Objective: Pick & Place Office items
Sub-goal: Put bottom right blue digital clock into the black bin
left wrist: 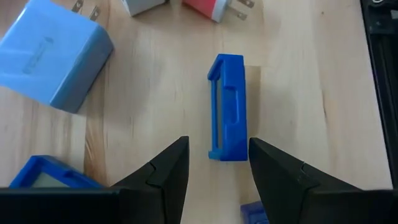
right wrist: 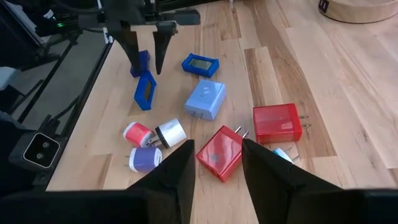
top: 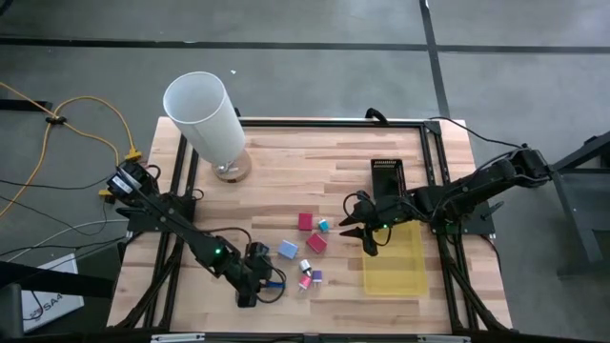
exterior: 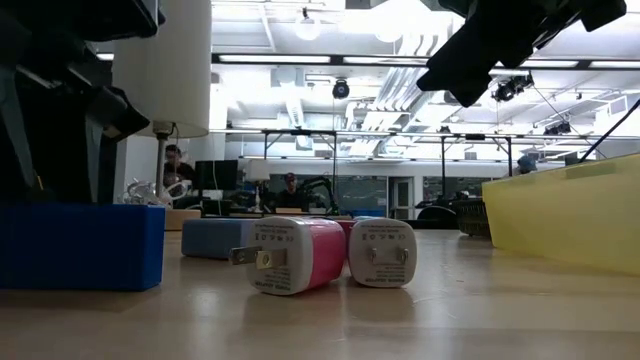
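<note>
the left gripper (left wrist: 217,177) sits low at the table's 7 o'clock, fingers parted with nothing between them, a standing blue sharpener-like block (left wrist: 227,106) just ahead of the tips. the right gripper (right wrist: 217,168) hangs near 3 o'clock by the yellow tray (top: 396,262), narrowly open and empty, above a red charger (right wrist: 219,152). the light blue charger (right wrist: 205,99) and pink plug (exterior: 295,255) lie mid-table.
</note>
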